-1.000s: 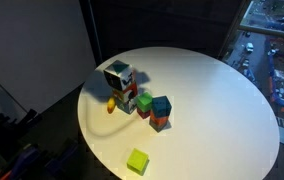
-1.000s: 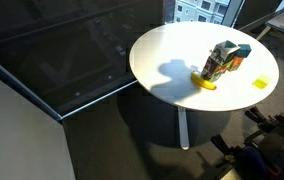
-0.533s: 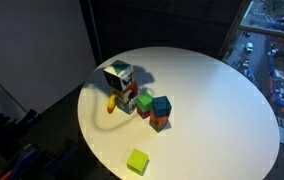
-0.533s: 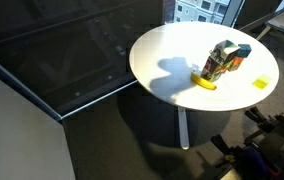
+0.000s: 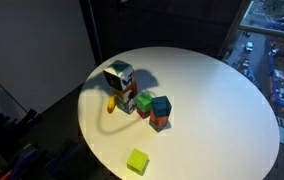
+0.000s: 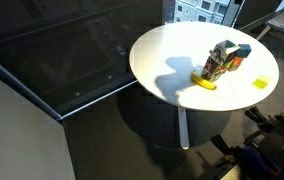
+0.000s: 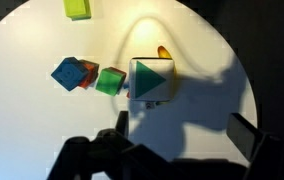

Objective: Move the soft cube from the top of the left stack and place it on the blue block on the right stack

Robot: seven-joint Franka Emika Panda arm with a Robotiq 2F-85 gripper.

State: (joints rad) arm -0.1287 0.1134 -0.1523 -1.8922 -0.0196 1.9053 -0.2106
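Observation:
The soft cube, patchwork in green, white and dark, sits on top of the left stack of yellow, red and green blocks. It shows in both exterior views. The blue block sits on an orange-red cube as the right stack, just beside the left one. In the wrist view the blue block lies left of a green block. My gripper hangs high above the table with its jaws wide apart and empty, the soft cube just beyond the fingertips.
A plain yellow-green cube lies alone near the round white table's edge, also in the wrist view. A yellow piece lies at the foot of the left stack. Dark floor surrounds the table.

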